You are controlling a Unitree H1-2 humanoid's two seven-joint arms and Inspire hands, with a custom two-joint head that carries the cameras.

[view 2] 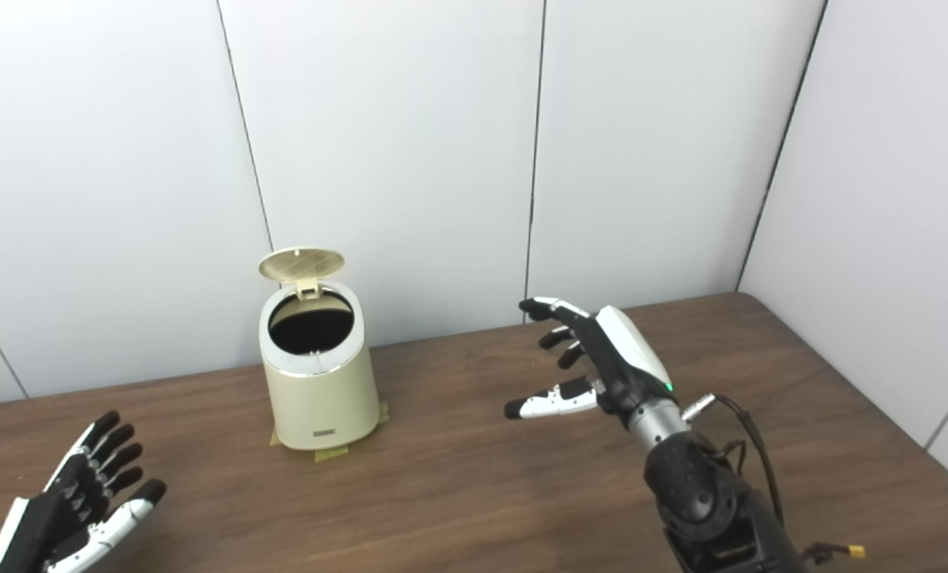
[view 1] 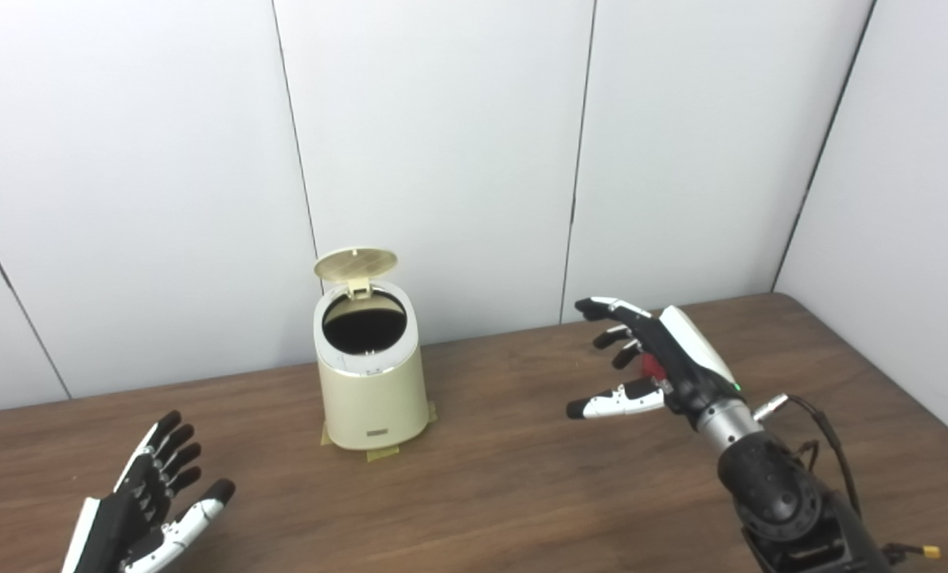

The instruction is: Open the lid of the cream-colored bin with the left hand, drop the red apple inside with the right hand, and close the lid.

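While the cream-colored bin (view 1: 372, 380) is standing with its lid (view 1: 356, 264) tipped up, the right hand (view 1: 655, 358) is hovering spread over the red apple (view 1: 651, 368), and the left hand (view 1: 149, 509) is held up empty, fingers apart.

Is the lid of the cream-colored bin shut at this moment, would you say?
No, the lid stands tipped up behind the cream-colored bin, leaving its dark round opening uncovered.

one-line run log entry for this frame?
bin lid: up | apple: on table, behind right hand, ungrasped | left hand: open, idle
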